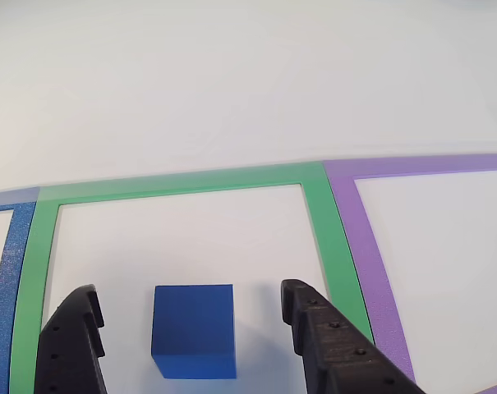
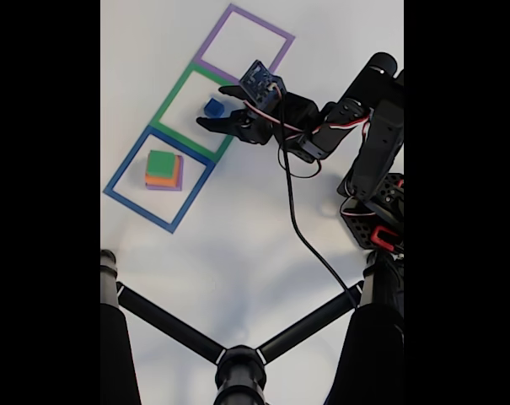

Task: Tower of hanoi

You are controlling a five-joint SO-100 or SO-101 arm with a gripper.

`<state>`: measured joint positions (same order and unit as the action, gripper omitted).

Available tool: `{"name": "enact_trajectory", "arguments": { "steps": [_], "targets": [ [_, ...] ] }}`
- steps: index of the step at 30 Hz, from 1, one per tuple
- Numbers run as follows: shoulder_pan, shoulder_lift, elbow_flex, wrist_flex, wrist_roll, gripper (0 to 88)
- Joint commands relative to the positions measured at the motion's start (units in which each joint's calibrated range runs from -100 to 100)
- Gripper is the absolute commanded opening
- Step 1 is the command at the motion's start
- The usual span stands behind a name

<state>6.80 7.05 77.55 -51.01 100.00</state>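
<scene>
Currently gripper point(image 1: 190, 328) open, fingers apart, straddling blue cube point(image 1: 194, 330) inside green frame point(image 1: 174, 187); cube centred between fingertips, untouched. Green, orange, purple stack point(image 2: 163, 170) in blue frame point(image 2: 120, 173), fixed view, left.

Both views bright, even, diffuse light on the white table point(image 1: 232, 98), no hard glare. Other view: soft and slightly hazy overall, far table washes out to near-featureless white; frame edges mildly blurred, green frame point(image 1: 330, 238) lines bow a little, suggesting lens distortion. Blue cube point(image 1: 194, 330) is reasonably sharp, its front face darker than its top, so light comes from above; faint shadow beside it. Fixed view: black bars left and right, low detail, things small. Soft grey shadows under the arm point(image 2: 368, 143) and around the black tripod legs point(image 2: 166, 325).
</scene>
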Motion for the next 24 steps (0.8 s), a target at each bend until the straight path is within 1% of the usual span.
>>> {"name": "enact_trajectory", "arguments": {
  "steps": [1,10,19,24],
  "targets": [
    [-1.27,1.2,-1.81,-2.45,0.0,24.6],
    [-2.49,4.89,-3.81,-2.77,0.0,22.3],
    [-3.49,5.53,-3.26,-2.37,0.0,12.3],
    [-3.64,5.45,-2.9,-2.29,0.0,8.1]
  ]
}}
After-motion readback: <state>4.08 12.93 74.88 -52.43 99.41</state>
